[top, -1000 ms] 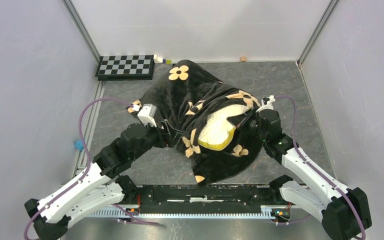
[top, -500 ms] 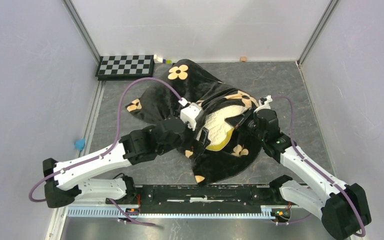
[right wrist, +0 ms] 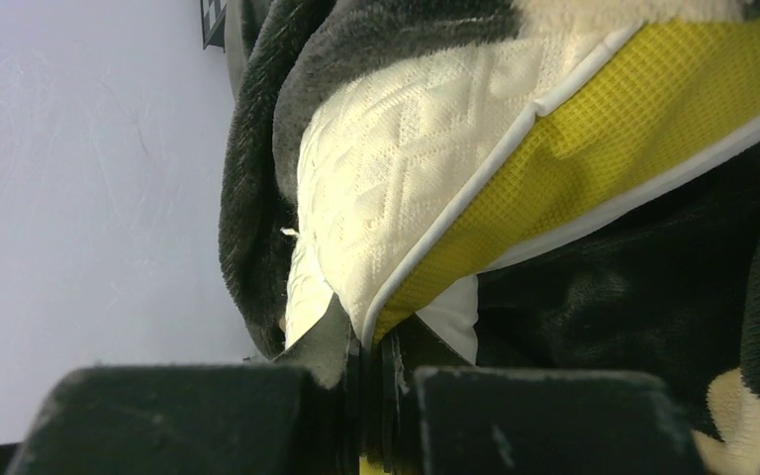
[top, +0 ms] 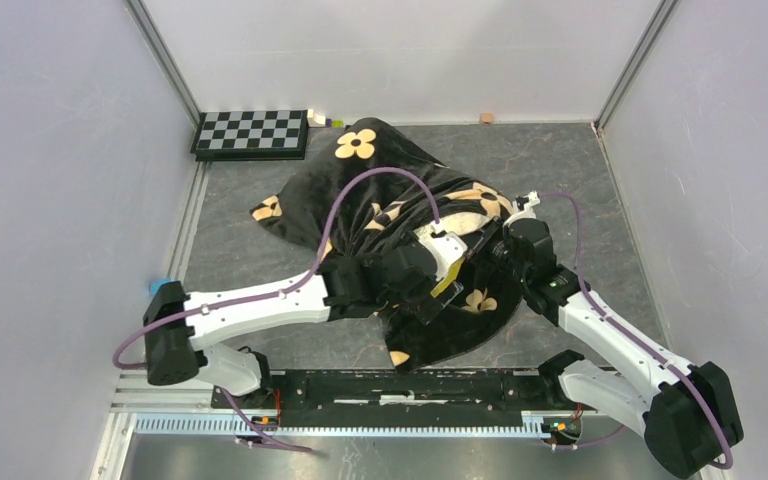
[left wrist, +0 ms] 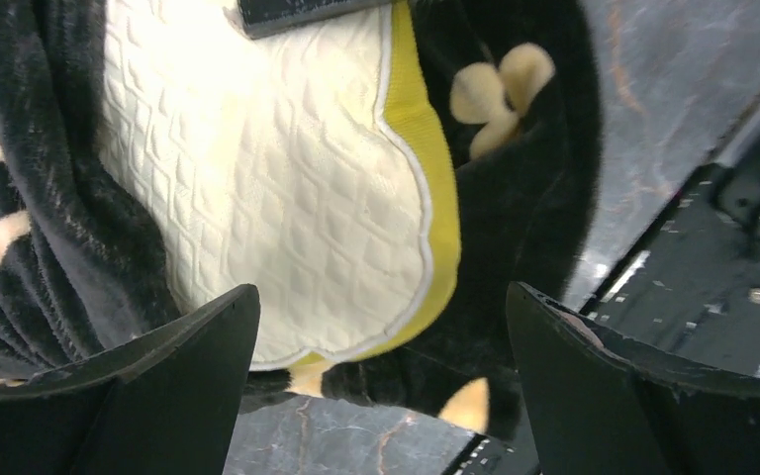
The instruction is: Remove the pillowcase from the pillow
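The black plush pillowcase (top: pixel 380 195) with tan flowers lies bunched in the middle of the table, covering most of the pillow. The cream quilted pillow (left wrist: pixel 287 188) with yellow edge trim pokes out of its opening; a strip shows in the top view (top: pixel 460 220). My right gripper (right wrist: pixel 376 371) is shut on the pillow's yellow-trimmed corner (right wrist: pixel 435 168); it sits at the pillow's right side (top: pixel 500 245). My left gripper (left wrist: pixel 381 391) is open and empty, hovering over the pillow's exposed near edge, over the pillowcase opening (top: pixel 445 275).
A black-and-white checkerboard (top: pixel 251 133) lies at the back left. Small blocks (top: pixel 486 118) sit along the back wall. A blue object (top: pixel 157 288) lies at the left edge. The black rail (top: pixel 410 390) runs along the near edge. Walls close in on both sides.
My left arm has swung right from the pillowcase's left side across it, and its gripper now hovers over the exposed pillow. The right gripper has kept its hold.
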Available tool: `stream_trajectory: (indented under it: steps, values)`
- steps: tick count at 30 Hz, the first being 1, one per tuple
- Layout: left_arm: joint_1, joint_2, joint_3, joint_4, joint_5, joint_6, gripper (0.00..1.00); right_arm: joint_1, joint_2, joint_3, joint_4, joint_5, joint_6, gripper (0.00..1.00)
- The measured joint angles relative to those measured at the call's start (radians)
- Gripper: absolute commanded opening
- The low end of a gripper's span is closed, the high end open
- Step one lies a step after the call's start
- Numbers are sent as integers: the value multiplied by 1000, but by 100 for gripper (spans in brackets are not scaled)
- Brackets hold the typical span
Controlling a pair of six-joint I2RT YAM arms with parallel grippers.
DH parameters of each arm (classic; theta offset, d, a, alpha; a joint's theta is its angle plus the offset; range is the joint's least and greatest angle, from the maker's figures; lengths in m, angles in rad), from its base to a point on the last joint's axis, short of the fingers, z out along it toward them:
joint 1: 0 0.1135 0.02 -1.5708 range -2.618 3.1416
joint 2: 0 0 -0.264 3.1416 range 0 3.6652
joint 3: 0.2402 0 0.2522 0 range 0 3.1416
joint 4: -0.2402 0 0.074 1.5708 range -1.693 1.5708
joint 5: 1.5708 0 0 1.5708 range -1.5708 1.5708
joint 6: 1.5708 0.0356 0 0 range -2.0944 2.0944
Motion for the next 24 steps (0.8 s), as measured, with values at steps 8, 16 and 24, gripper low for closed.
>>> stream_trajectory:
  steps: [8,16,24]
  values:
    - [-2,172,8,14,-131,35,20,0,0,0,19,-26,3,0]
    - [-5,186,8,23,-228,47,2,-7,0,0,27,-39,-51,30]
    - [-1,8,-49,-5,-230,27,2,-100,-88,-58,29,-47,-145,98]
